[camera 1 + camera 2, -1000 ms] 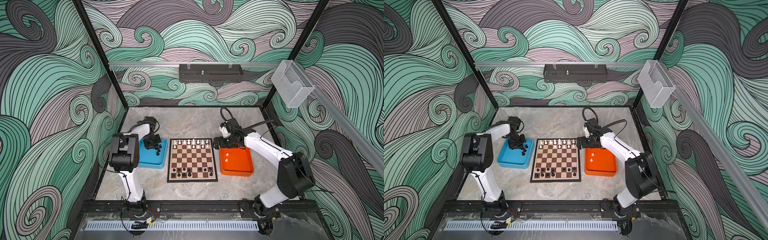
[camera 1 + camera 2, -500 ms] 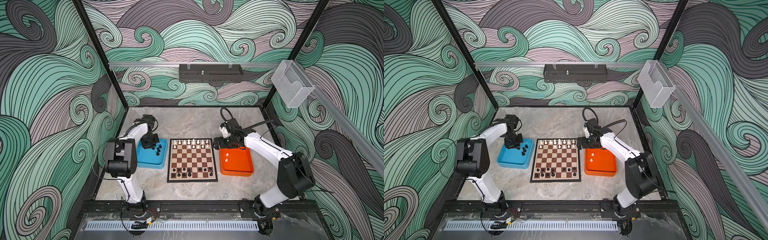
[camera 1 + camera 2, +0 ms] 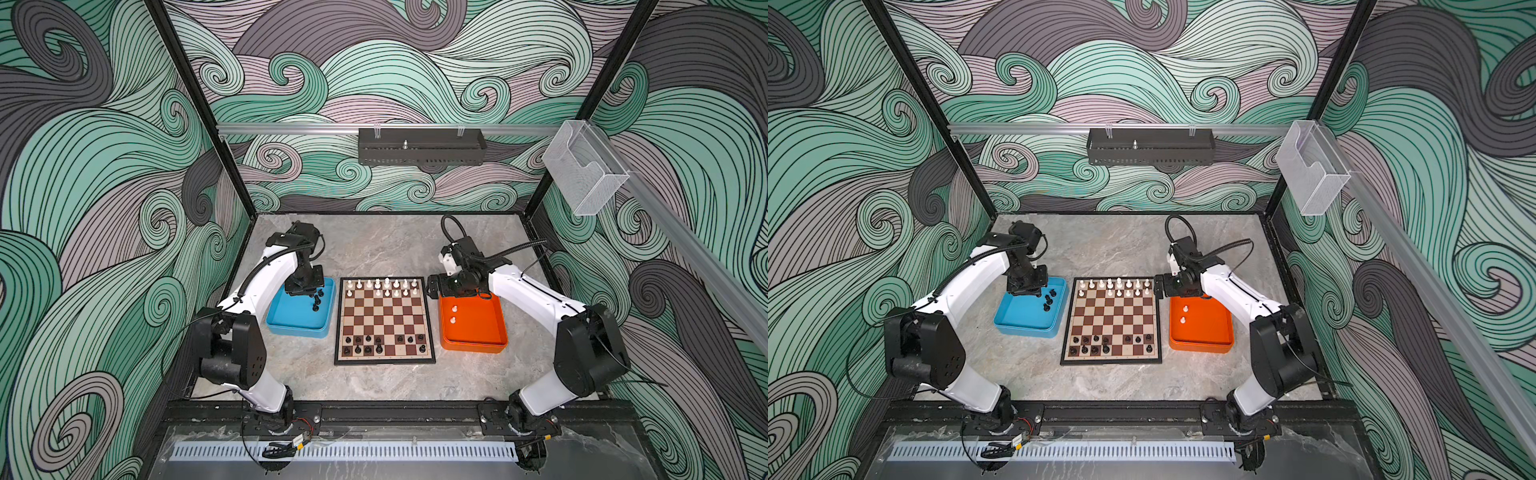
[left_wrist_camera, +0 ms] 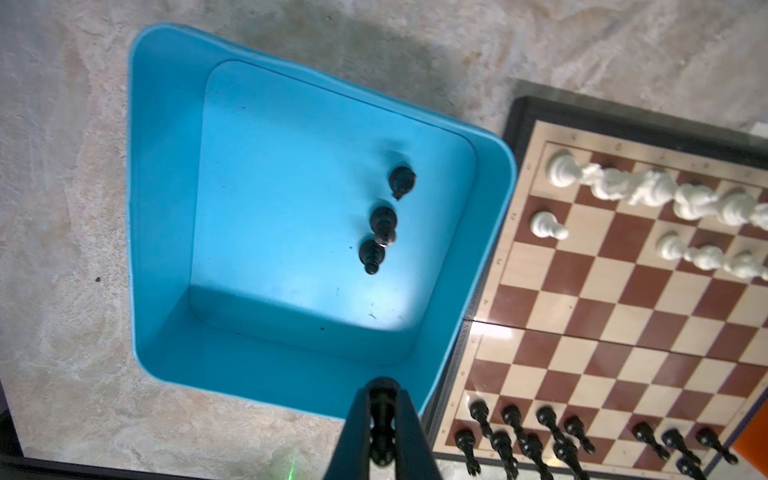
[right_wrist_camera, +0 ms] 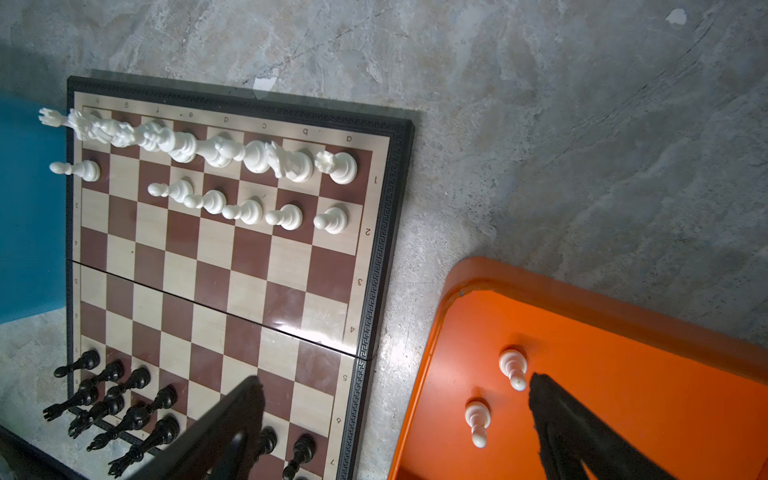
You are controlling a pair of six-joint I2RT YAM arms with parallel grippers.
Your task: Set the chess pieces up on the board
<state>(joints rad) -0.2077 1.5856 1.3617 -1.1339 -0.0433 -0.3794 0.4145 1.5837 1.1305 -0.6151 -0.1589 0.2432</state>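
Note:
The board [image 3: 384, 320] lies mid-table, seen in both top views. White chess pieces [image 3: 386, 284] fill its far rows and black ones [image 3: 368, 345] its near rows. My left gripper [image 4: 382, 395] is shut on a black chess piece [image 4: 382, 419]. It hangs over the far part of the blue tray [image 3: 299, 330], where three more black pieces [image 4: 383, 222] stand. My right gripper [image 5: 395, 386] is open and empty, with one finger [image 5: 241, 415] over the board's edge and the other [image 5: 557, 415] over the orange tray [image 3: 478, 332]. Two white pawns [image 5: 513, 365] stand in that tray.
The blue tray [image 3: 1025, 328] sits left of the board and the orange tray [image 3: 1200, 336] right of it, both close to its frame. Bare marble table [image 3: 386, 245] stretches behind and in front. Patterned walls enclose the cell, and a black rail [image 3: 395, 409] runs along the front.
The left arm's elbow has swung down toward the front while its gripper stays over the blue tray. The right arm has not moved.

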